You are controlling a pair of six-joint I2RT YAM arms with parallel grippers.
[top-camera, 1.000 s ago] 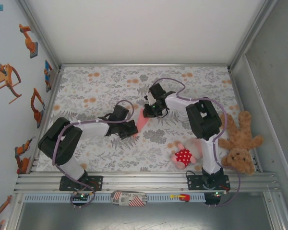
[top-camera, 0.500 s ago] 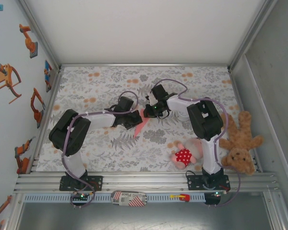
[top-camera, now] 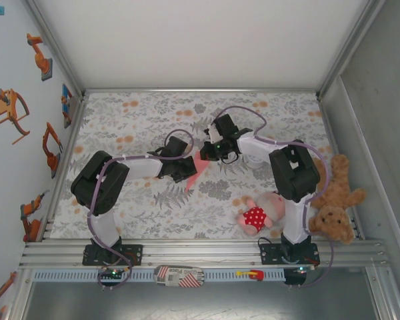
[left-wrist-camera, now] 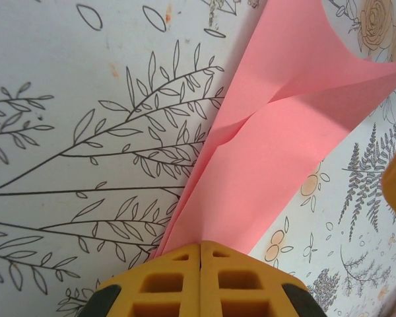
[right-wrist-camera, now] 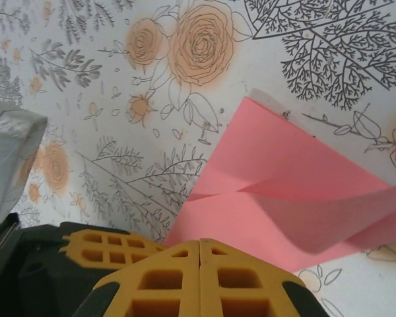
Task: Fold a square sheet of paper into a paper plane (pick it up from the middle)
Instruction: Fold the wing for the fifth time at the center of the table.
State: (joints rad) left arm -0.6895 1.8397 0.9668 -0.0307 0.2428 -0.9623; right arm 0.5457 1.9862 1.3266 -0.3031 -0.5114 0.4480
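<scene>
— Where's the paper plane point(top-camera: 193, 175)?
— Middle of the table point(top-camera: 113, 127), long axis running far-right to near-left, narrow tip toward the near edge.
— Jaws?
— Left gripper point(left-wrist-camera: 201, 246) and right gripper point(right-wrist-camera: 199, 243) are both pinched tight on it. From above they cover its far end.

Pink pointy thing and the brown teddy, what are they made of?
The pink paper looks like thin, matte paper: it has sharp folds and one edge curls up. The brown teddy looks like soft plush fabric, going by its fuzzy outline. What fills it can't be seen.
</scene>
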